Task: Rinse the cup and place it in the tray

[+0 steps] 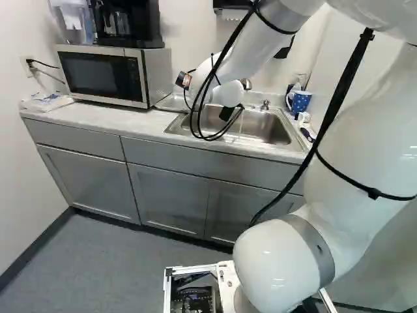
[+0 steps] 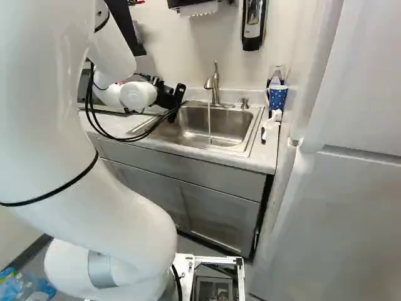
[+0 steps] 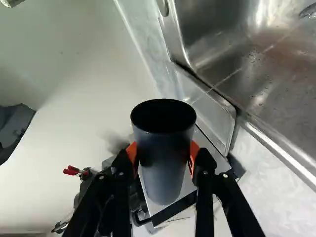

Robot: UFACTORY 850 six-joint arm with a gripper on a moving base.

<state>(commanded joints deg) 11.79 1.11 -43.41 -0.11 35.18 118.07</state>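
Note:
My black gripper point(image 2: 168, 97) is over the left side of the sink point(image 2: 254, 135) in the right base view. In the wrist view the gripper point(image 3: 164, 150) is shut on a dark cup point(image 3: 163, 168), an orange pad against each side, the cup's round mouth showing. A shallow metal tray point(image 3: 217, 116) lies beside the sink, beyond the cup; in the left base view the tray point(image 1: 172, 102) is between microwave and sink. Water runs from the faucet point(image 2: 215, 84) into the basin, apart from the cup.
A microwave point(image 1: 104, 75) stands left of the sink in the left base view. A blue dotted cup point(image 2: 277, 97) and a white brush point(image 2: 271, 122) are at the sink's right. A soap dispenser point(image 2: 254, 22) hangs above; a tall white surface point(image 2: 338, 200) flanks the counter.

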